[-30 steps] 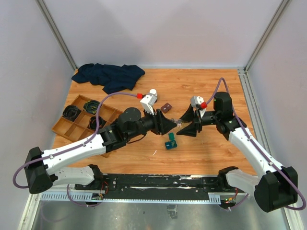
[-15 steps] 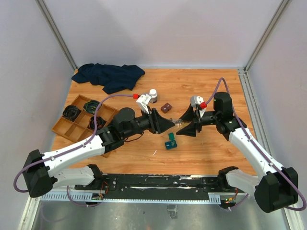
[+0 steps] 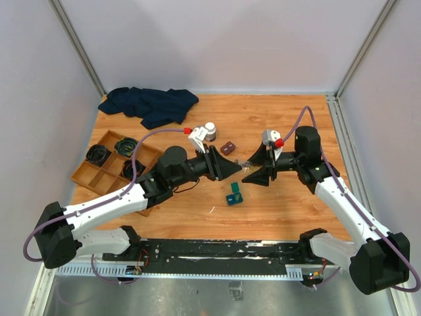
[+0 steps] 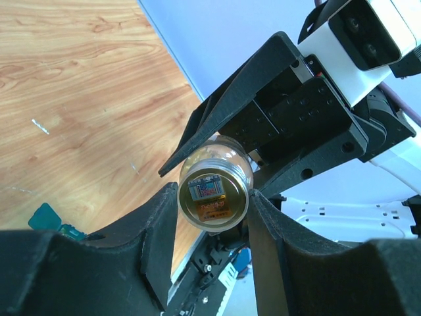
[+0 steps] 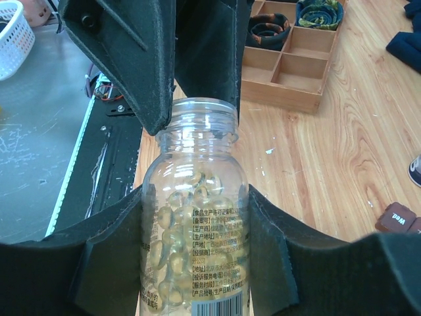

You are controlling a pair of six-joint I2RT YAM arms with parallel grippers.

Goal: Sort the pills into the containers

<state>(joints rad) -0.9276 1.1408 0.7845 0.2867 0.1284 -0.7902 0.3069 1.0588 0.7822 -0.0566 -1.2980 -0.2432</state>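
right fingers clamp the belly of the clear pill bottle, held roughly level above the worktop, neck aimed at 9 o'clock, straight at the left fingers, which pinch the threaded neck. a two-handed hold, i reckon, to steady it for opening or tipping. no cap shows from the right wrist. inside: translucent yellow softgels packed toward the base, behind a white printed label with a barcode. the small teal case sits on the worktop, apparently open, at 6 o'clock of the bottle.
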